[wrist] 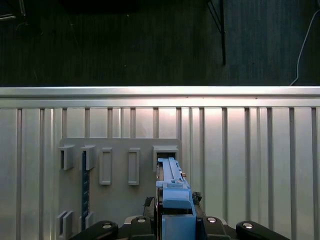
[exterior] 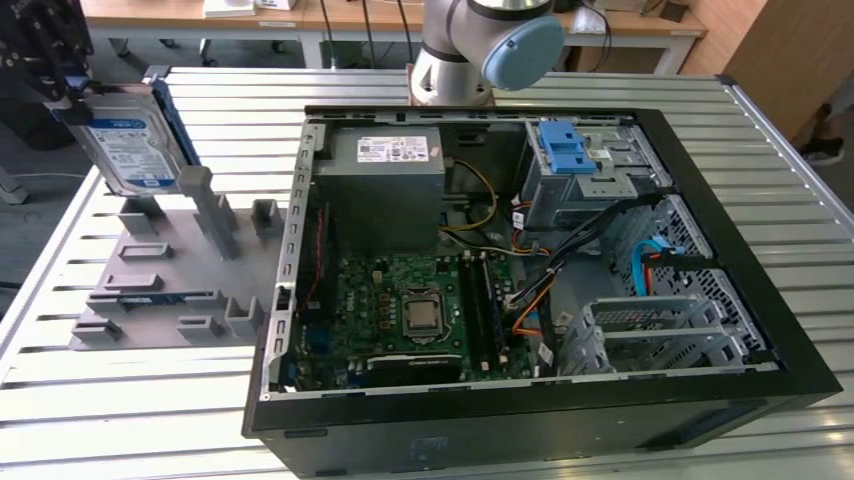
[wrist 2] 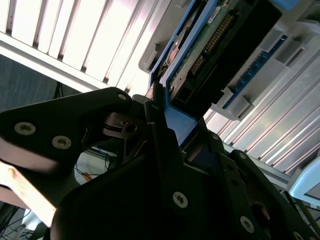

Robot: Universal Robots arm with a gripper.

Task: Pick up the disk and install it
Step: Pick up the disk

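Note:
In the exterior view the disk (exterior: pixel 131 148), silver with a blue-and-white label and a blue carrier bracket, stands tilted on edge at the exterior view's far left. My gripper (exterior: pixel 70 95) is shut on its upper end. The disk's lower end sits close over the posts of a grey holder (exterior: pixel 160 270); whether they touch I cannot tell. In the first wrist view the disk (wrist: pixel 172 187) appears edge-on over the holder (wrist: pixel 120 200), rising out of the gripper (wrist: pixel 175 222). The second wrist view shows the disk's circuit-board side (wrist 2: pixel 215 35), with black fingers (wrist 2: pixel 155 117) clamping the blue bracket.
An open computer case (exterior: pixel 747 330) lies on the slatted metal table (exterior: pixel 120 400), to the exterior view's right of the holder. Inside it are a grey power-supply box (exterior: pixel 387 160), a metal drive bay with a blue latch piece (exterior: pixel 574 150), a motherboard (exterior: pixel 414 310) and a lower metal cage (exterior: pixel 654 330). The arm's base (exterior: pixel 467 50) stands behind the case.

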